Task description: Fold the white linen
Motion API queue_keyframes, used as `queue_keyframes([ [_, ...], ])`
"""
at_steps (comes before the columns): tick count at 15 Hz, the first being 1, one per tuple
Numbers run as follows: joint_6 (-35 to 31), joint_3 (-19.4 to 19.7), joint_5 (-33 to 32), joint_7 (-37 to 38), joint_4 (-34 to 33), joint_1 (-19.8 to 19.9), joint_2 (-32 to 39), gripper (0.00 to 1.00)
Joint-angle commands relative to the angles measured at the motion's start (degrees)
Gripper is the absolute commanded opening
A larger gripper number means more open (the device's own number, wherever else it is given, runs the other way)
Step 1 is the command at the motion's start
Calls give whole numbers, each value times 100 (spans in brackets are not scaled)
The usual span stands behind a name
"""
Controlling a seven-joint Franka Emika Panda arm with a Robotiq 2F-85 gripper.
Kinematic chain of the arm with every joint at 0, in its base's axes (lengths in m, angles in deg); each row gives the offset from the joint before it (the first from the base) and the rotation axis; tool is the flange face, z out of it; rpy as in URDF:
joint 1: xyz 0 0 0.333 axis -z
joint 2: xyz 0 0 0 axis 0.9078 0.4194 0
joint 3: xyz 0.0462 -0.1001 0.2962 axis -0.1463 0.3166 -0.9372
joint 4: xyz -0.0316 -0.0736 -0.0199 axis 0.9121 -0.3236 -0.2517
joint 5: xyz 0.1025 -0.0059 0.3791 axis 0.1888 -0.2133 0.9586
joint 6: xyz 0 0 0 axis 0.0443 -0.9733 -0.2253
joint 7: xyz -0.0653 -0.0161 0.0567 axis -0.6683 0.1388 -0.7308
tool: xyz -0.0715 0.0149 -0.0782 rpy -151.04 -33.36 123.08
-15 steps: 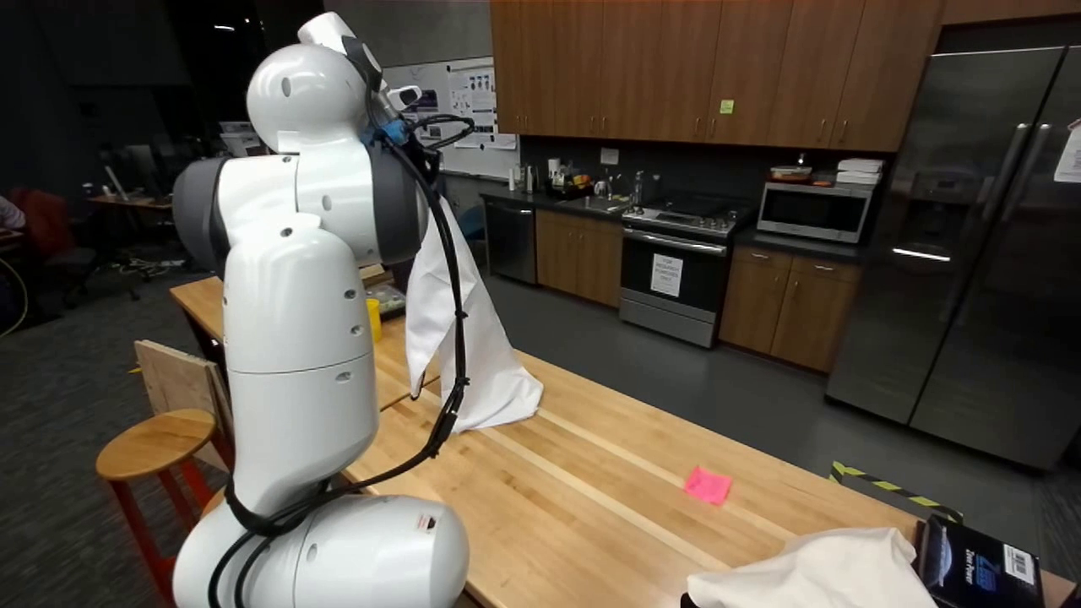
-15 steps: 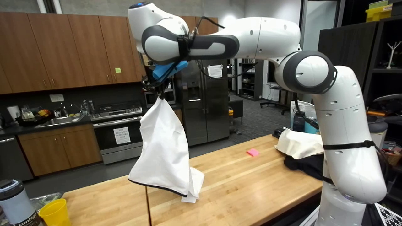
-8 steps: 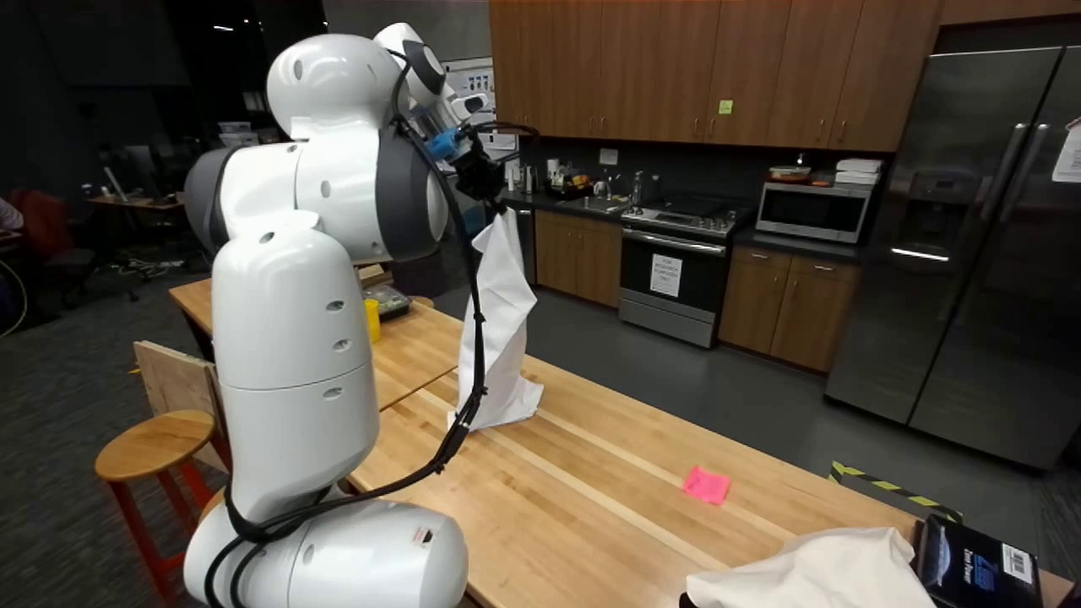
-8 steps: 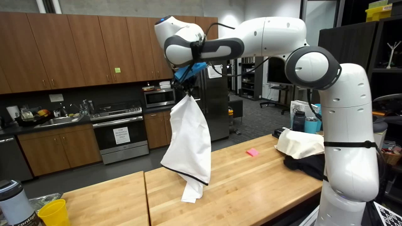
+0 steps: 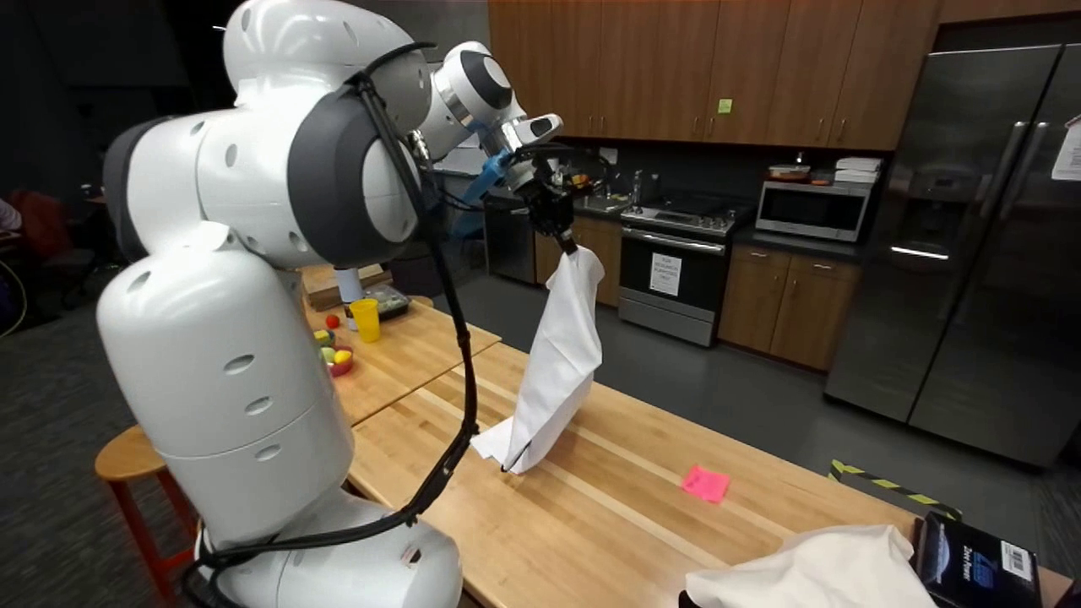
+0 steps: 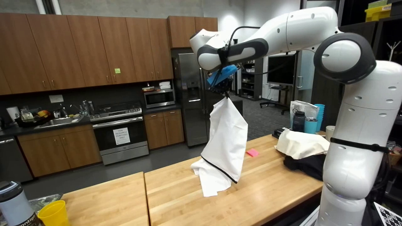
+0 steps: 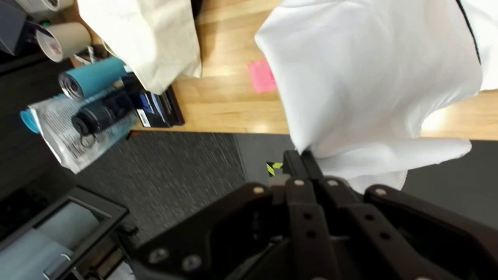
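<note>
The white linen (image 5: 562, 355) hangs from my gripper (image 5: 574, 249) above the wooden table. It also shows in an exterior view (image 6: 226, 135), where a black edge runs across it and its lower end trails on the tabletop. In the wrist view, the fingertips of the gripper (image 7: 302, 154) are shut on a pinched point of the linen (image 7: 365, 74), which spreads out beyond them in loose folds. In an exterior view, the gripper (image 6: 226, 95) is well above the table, with the linen tapering up to it. The linen's far side is hidden in each view.
A small pink item (image 5: 706, 483) lies on the table (image 5: 591, 523). A cream cloth (image 6: 301, 144) lies at one end over a dark cloth (image 6: 304, 166), beside a black box (image 5: 980, 561). A yellow cup (image 6: 55, 213) and a bottle (image 6: 19, 204) stand at the opposite end.
My gripper has carried the linen along the table toward the pink item and the cream cloth, and has come lower. The linen's trailing end has slid the same way. The grip is unchanged.
</note>
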Motion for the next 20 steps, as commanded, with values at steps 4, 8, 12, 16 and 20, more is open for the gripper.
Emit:
queue_keyframes([
  [4, 250, -242, 308, 533, 1636, 303, -947, 0],
  [8, -14, -691, 541, 589, 2007, 82, -710, 0],
  [12, -893, -1279, 489, 554, 1797, -332, 324, 0],
  [16, -1909, -1421, -57, 636, 1398, -712, 1436, 0],
  [20, -2960, -1143, -9, 715, 1494, -894, 1919, 0],
])
